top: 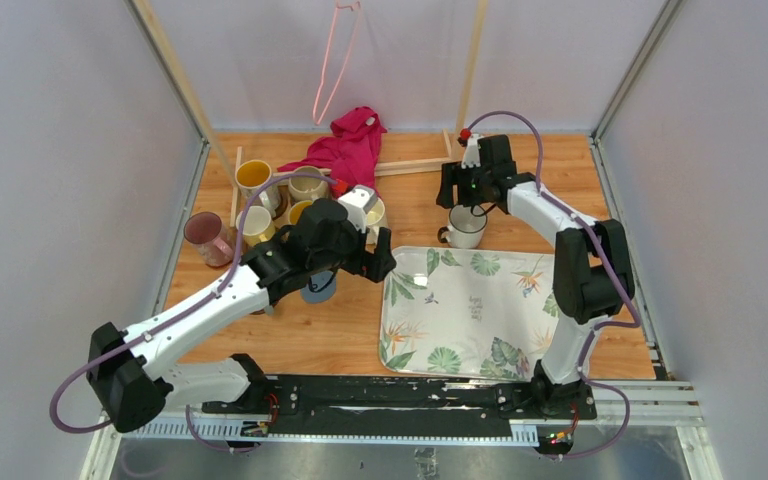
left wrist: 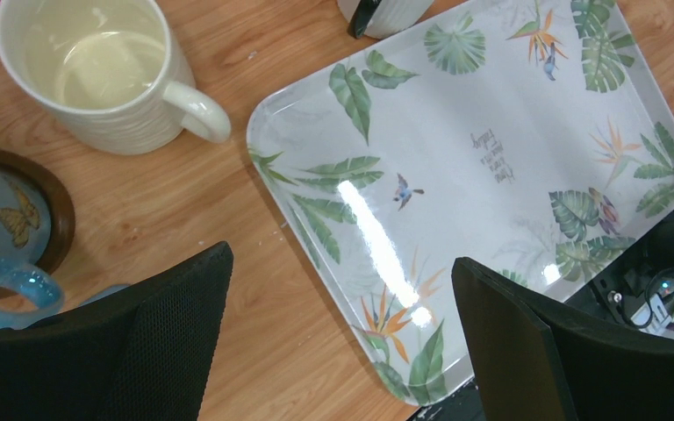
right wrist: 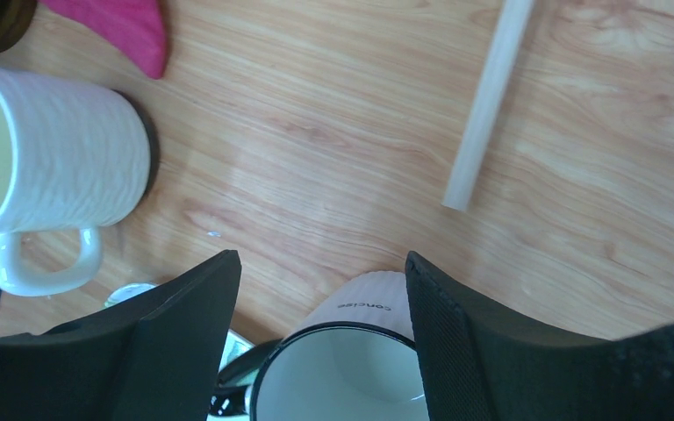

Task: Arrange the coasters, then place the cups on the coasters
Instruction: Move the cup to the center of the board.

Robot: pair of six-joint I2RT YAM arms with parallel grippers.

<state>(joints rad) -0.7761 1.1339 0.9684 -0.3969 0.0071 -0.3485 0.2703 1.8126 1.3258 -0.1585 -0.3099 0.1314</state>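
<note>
Your left gripper (left wrist: 340, 263) hangs wide open above the table (left wrist: 228, 202). It sits between the blue mug (left wrist: 0, 228), which stands on a brown coaster (left wrist: 57, 206), and the leaf-patterned tray (left wrist: 491, 105). Farther out, a cream mug (left wrist: 96, 79) stands near the tray's corner. Beyond the tray, your right gripper (right wrist: 320, 259) hangs open just behind and above the white mug (right wrist: 342, 377) with the dark rim. Its fingers do not press the mug.
</note>
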